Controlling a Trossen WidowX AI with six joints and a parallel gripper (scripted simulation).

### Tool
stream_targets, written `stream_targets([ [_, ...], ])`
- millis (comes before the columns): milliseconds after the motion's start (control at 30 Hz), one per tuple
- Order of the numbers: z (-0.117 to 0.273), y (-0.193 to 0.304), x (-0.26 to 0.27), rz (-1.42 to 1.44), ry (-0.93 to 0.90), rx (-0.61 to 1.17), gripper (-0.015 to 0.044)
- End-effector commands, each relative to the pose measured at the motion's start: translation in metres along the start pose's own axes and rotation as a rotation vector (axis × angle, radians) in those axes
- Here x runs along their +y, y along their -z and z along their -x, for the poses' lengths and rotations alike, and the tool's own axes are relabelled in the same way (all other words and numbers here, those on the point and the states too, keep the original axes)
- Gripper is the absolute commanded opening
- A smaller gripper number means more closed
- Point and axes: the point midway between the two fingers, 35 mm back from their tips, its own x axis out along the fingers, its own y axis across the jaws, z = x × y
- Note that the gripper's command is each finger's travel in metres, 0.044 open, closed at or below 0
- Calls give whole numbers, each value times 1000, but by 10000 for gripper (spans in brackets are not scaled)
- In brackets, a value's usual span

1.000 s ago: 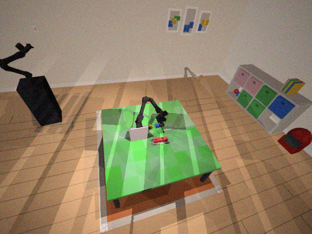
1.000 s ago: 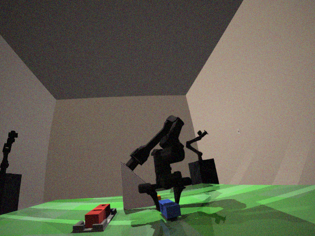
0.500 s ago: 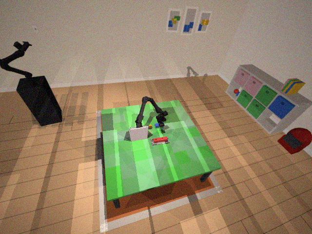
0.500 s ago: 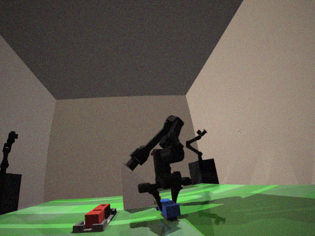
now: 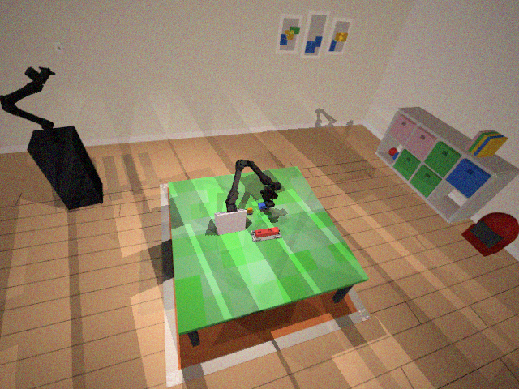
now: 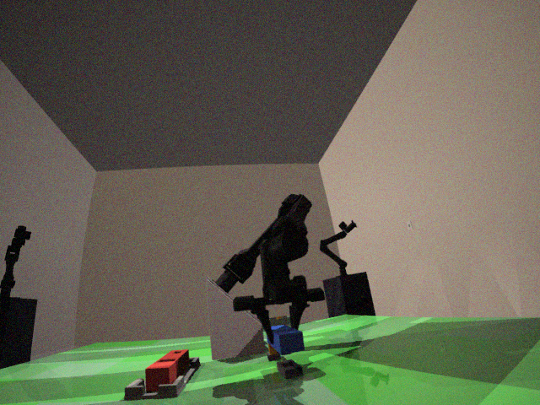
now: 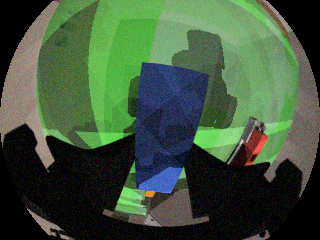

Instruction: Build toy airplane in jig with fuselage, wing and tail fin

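The red fuselage (image 5: 267, 232) (image 6: 161, 374) (image 7: 258, 141) sits in the grey cradle (image 5: 268, 239) (image 6: 135, 389), looking flat, with dark sockets on its top and no part on it. My gripper (image 6: 284, 334) (image 7: 162, 139) is shut on the blue wing (image 5: 262, 206) (image 6: 288, 341) (image 7: 170, 107) and holds it a little above the table, behind the cradle. The wing's tab is not visible. The small orange tail fin (image 5: 250, 211) (image 6: 272, 349) (image 7: 150, 193) stands between the wing and the arm's base, partly hidden in the exterior view and the wrist view.
A small dark block (image 6: 289, 369) lies on the green table (image 5: 259, 267) beneath the wing. A pale upright panel (image 5: 230, 222) (image 6: 230, 326) stands in front of the arm's base, left of the cradle in the top view.
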Motion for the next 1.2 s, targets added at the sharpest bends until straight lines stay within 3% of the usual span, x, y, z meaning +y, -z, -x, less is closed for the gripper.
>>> stream_targets([
  [0, 16, -3, 2, 11, -3, -10, 0],
  [733, 86, 3, 3, 11, -11, -16, 0],
  [1167, 84, -1, -25, 161, 1, -18, 0],
])
